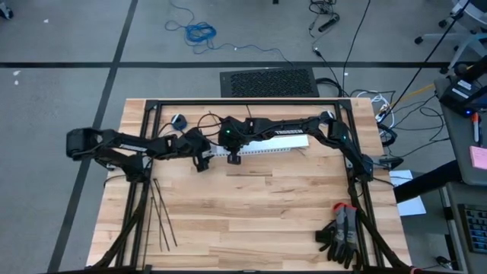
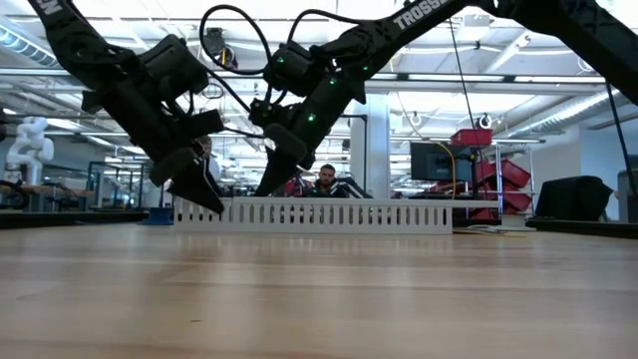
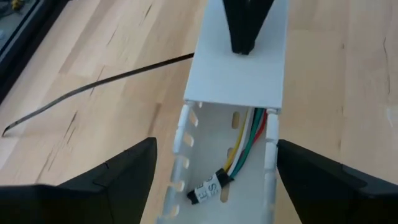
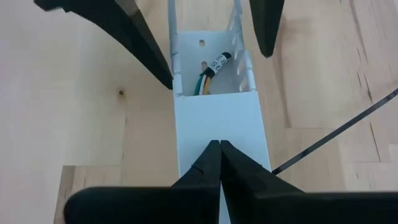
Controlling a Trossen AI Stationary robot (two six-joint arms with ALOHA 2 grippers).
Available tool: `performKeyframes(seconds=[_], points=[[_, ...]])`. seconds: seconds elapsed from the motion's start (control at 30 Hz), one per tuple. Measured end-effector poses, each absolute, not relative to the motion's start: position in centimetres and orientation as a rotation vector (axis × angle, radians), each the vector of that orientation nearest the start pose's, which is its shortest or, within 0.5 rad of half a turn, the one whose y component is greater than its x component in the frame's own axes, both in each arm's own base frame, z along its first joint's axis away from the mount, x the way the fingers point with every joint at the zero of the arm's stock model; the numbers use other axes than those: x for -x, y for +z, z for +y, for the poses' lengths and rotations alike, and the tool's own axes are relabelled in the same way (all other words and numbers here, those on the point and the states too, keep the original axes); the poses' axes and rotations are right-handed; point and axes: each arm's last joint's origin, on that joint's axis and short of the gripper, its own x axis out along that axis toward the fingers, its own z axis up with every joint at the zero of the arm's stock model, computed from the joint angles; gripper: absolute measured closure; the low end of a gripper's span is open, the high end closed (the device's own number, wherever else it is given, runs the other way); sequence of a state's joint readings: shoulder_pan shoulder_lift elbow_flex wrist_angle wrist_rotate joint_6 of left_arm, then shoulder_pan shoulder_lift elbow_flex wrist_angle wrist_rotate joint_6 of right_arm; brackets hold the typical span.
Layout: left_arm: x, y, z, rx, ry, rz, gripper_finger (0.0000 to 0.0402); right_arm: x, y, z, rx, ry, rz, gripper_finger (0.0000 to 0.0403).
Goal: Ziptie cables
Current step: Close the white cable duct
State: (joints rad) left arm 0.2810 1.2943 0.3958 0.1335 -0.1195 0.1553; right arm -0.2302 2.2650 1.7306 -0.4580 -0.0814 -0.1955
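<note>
The cables (image 3: pixel 239 149) are lying inside the white slotted duct (image 1: pixel 266 144), running under its cover (image 4: pixel 219 121) with their labelled end showing in the open part. The left gripper (image 3: pixel 211 180) is straddling the duct's open end, fingers spread wide and gripping nothing, while the right gripper (image 4: pixel 219 146), fingers pressed together, is pressing on the cover. One of the zipties (image 3: pixel 93 84) is lying on the table (image 1: pixel 266 205) beside the duct, the others (image 1: pixel 161 217) well apart near the left edge.
</note>
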Motion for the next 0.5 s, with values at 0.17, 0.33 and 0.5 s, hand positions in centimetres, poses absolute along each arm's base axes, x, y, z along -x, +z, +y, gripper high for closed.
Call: performKeyframes(seconds=[0.17,0.33,0.5], points=[[-21.5,12.8,6.5,-0.092,0.280,0.780,0.0082,-47.1,15.2,-10.8,0.027,-0.038,0.989,0.0403],[-22.1,11.9,6.6,-0.099,0.256,0.780,0.0083,-47.1,15.2,-10.8,0.028,-0.037,0.989,0.0403],[-22.1,11.5,6.7,-0.104,0.260,0.802,0.0126,-47.1,15.2,-10.8,0.031,-0.035,0.989,0.0403]])
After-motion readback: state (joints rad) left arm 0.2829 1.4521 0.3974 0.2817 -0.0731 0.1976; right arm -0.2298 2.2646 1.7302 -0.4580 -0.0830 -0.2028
